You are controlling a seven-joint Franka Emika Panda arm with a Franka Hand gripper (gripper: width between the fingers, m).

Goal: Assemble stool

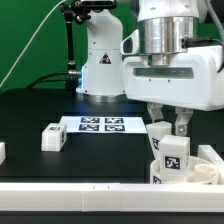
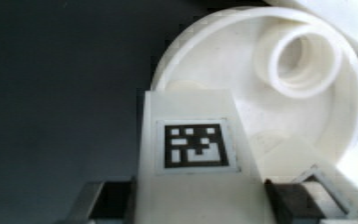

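Observation:
My gripper (image 1: 167, 127) is shut on a white blocky stool leg (image 1: 170, 155) and holds it upright at the exterior view's right, a square tag facing the camera. In the wrist view the leg (image 2: 197, 140) fills the space between the dark fingers (image 2: 108, 200), with the gripper (image 2: 208, 206) closed on its sides. Just beyond the leg lies the round rimmed seat (image 2: 247, 70), and a raised round socket (image 2: 311, 58) shows on it. In the exterior view the seat (image 1: 200, 172) lies low in front of the held leg, which stands over it. A second loose leg (image 1: 52, 137) lies on the black table.
The marker board (image 1: 100, 124) lies flat at the table's middle. A small white piece (image 1: 2, 152) shows at the exterior view's left edge. A white rail (image 1: 70, 192) runs along the near edge. The arm's white base (image 1: 100, 60) stands at the back.

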